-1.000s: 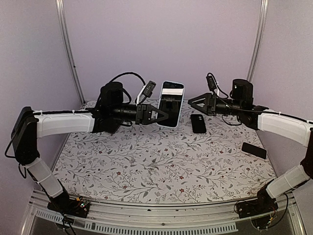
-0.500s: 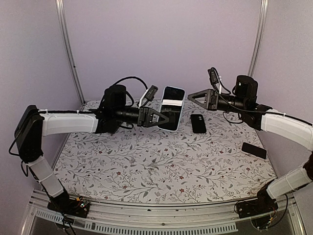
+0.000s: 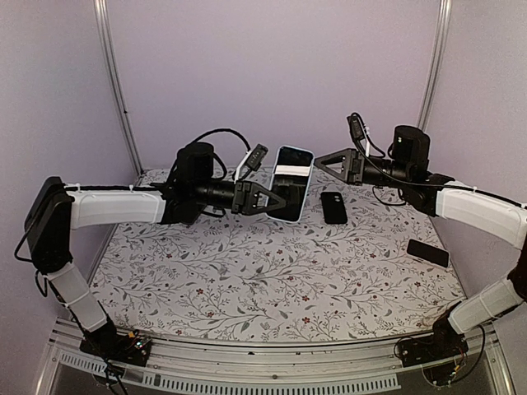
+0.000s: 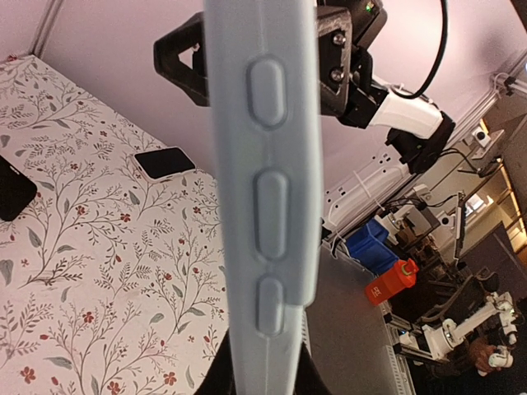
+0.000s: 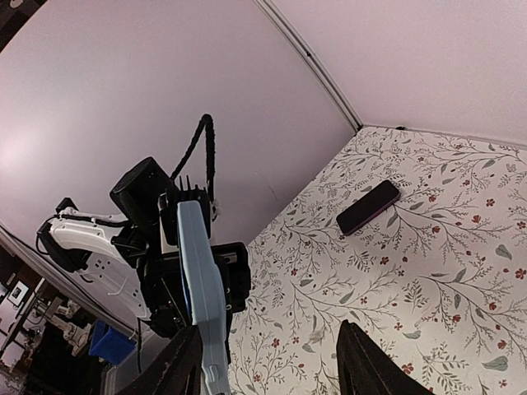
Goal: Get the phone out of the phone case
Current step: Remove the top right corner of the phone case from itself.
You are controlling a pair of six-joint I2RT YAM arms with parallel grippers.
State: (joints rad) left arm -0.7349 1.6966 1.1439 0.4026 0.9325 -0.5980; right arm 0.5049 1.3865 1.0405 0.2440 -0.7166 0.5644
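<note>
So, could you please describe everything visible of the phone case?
The phone case is pale blue, soft-looking plastic, with three raised oval buttons along one side. It stands nearly upright above the table, the dark phone inside. The left gripper is shut on its lower part; the right gripper, open, is clear of it.

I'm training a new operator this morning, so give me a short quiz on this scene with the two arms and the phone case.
1. How many bare dark phones lie on the floral tablecloth?
2. The right pincer is: A) shut on the case, B) open, C) resting on the cloth.
3. True or false: the left pincer holds the light blue rubbery phone case, phone inside, up off the cloth.

Key: 1. Two. 2. B. 3. True.
</note>
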